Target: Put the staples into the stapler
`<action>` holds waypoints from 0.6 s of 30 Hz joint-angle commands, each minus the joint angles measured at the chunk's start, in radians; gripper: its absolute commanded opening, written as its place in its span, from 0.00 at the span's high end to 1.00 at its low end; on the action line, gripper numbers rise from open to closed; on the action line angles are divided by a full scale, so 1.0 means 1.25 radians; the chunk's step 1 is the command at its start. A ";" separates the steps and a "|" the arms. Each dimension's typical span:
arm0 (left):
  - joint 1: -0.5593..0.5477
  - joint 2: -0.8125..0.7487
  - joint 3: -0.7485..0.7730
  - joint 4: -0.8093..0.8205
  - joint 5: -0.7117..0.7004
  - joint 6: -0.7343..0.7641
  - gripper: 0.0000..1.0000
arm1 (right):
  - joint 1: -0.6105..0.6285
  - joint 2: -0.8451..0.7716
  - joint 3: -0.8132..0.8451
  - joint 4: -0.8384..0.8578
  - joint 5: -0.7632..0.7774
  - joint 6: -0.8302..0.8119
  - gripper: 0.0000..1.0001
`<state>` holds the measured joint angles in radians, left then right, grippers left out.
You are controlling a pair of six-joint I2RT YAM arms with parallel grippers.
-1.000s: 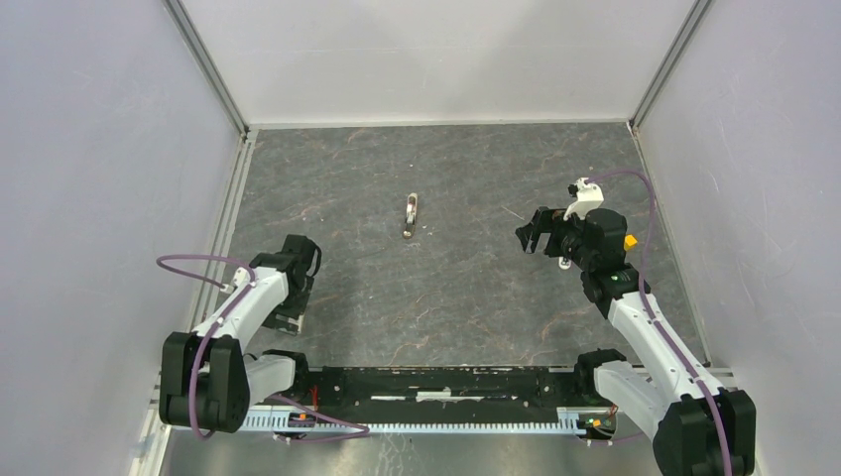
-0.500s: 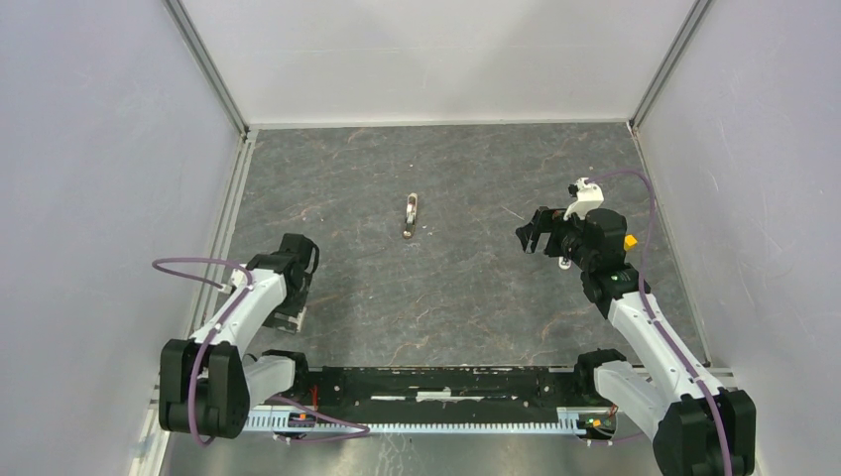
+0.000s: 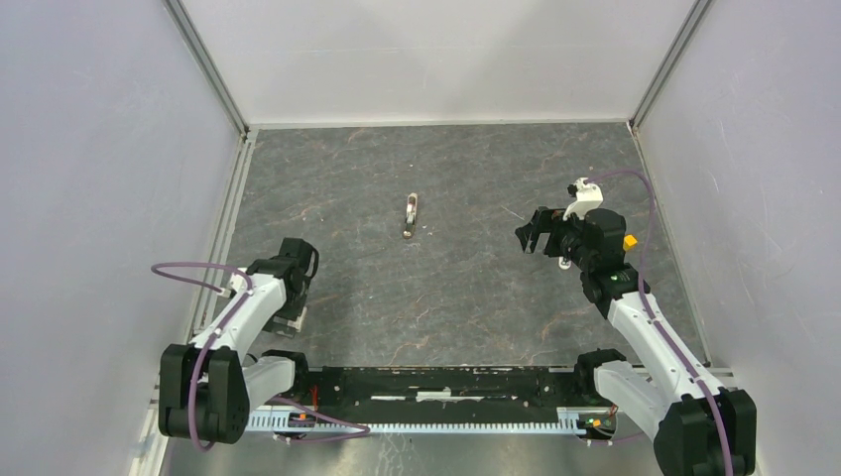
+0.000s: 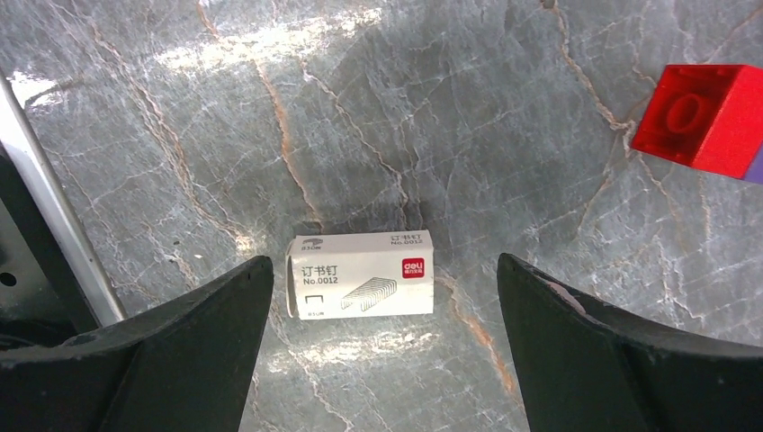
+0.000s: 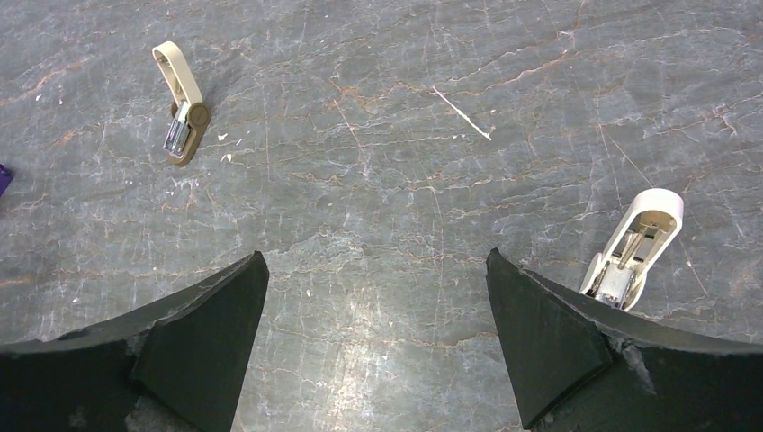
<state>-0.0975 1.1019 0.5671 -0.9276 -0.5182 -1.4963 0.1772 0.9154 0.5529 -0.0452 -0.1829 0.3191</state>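
A small white staples box (image 4: 360, 274) with a red logo and dark print lies flat on the marble floor, in the gap between my left gripper's (image 4: 382, 264) wide-open fingers and closer to the left one. In the top view the left gripper (image 3: 290, 302) points down at the near left. A beige stapler (image 5: 180, 103) lies open mid-floor (image 3: 411, 215). My right gripper (image 5: 376, 256) is open over bare floor with nothing in it. A second beige stapler-like piece (image 5: 634, 247) lies by its right finger.
A red brick (image 4: 702, 117) sits beyond the box to the right, with a purple edge beside it. A yellow cube (image 3: 629, 240) lies behind the right wrist. A thin pale sliver (image 5: 461, 112) rests on the floor. A metal rail (image 4: 54, 207) runs along the left.
The left gripper's jaws have spread wider, and the left arm has drawn slightly toward the near edge. The right arm has not moved.
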 commanded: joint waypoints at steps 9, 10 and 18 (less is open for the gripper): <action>0.006 0.034 -0.032 0.081 -0.009 -0.004 0.16 | 0.007 -0.016 0.038 0.030 0.001 0.010 0.02; 0.006 0.036 -0.034 0.081 -0.008 -0.001 0.19 | 0.007 -0.018 0.038 0.031 0.001 0.011 0.02; 0.006 0.030 -0.037 0.097 -0.015 0.043 0.30 | 0.007 -0.024 0.036 0.031 -0.002 0.012 0.02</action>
<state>-0.0956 1.1439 0.5278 -0.8528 -0.5167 -1.4918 0.1814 0.9024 0.5533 -0.0448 -0.1833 0.3267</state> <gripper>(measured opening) 0.720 0.979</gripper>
